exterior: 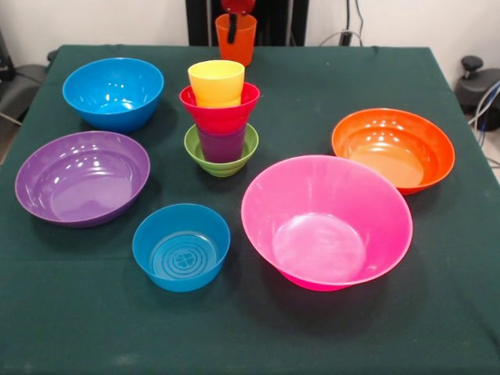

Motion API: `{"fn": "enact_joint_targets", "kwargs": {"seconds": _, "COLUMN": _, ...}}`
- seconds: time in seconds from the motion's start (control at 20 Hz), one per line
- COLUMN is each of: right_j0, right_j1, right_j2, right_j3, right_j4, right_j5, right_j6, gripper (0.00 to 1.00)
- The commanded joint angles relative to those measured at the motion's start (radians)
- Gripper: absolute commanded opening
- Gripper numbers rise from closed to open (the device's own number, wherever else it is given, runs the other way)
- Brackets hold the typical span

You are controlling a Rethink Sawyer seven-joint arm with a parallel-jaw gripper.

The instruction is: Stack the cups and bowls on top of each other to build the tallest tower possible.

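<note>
The tool [234, 23] is hanging at the top edge of the front view, above the far side of the surface [70, 328], and it is gripping the orange cup [236, 41] by the rim: one dark finger is reaching down inside the cup's mouth. The cup is hanging upright, clear of the cloth, behind and a little to the right of the tower [221, 121], and it is not touching the tower.

The tower is standing near the middle of the surface. The green bowl [221, 158] is sitting at the bottom, the purple cup [222, 145] is standing in it, the red bowl [219, 109] is resting on the purple cup, and the yellow cup [216, 83] is sitting in the red bowl at the top.

The other bowls are lying apart around it, all mouth up. The mid-sized blue bowl [114, 92] is sitting at the far left, the purple bowl [82, 177] at the left, the small blue bowl [181, 247] in front of the tower, the large pink bowl [326, 222] at the front right, and the orange bowl [393, 148] at the right.
</note>
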Motion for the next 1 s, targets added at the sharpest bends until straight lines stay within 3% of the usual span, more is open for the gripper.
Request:
{"fn": "enact_joint_targets", "kwargs": {"seconds": 0.05, "right_j0": -0.031, "right_j1": 0.003, "right_j2": 0.092, "right_j3": -0.079, "right_j4": -0.057, "right_j5": -0.042, "right_j6": 0.006, "gripper": 1.00}}
{"fn": "enact_joint_targets", "kwargs": {"seconds": 0.5, "right_j0": -0.011, "right_j1": 0.065, "right_j2": 0.087, "right_j3": -0.128, "right_j4": -0.044, "right_j5": -0.083, "right_j6": 0.039, "gripper": 1.00}}
{"fn": "enact_joint_targets", "kwargs": {"seconds": 1.0, "right_j0": 0.062, "right_j1": 0.104, "right_j2": 0.072, "right_j3": -0.152, "right_j4": 0.013, "right_j5": -0.074, "right_j6": 0.069, "gripper": 1.00}}
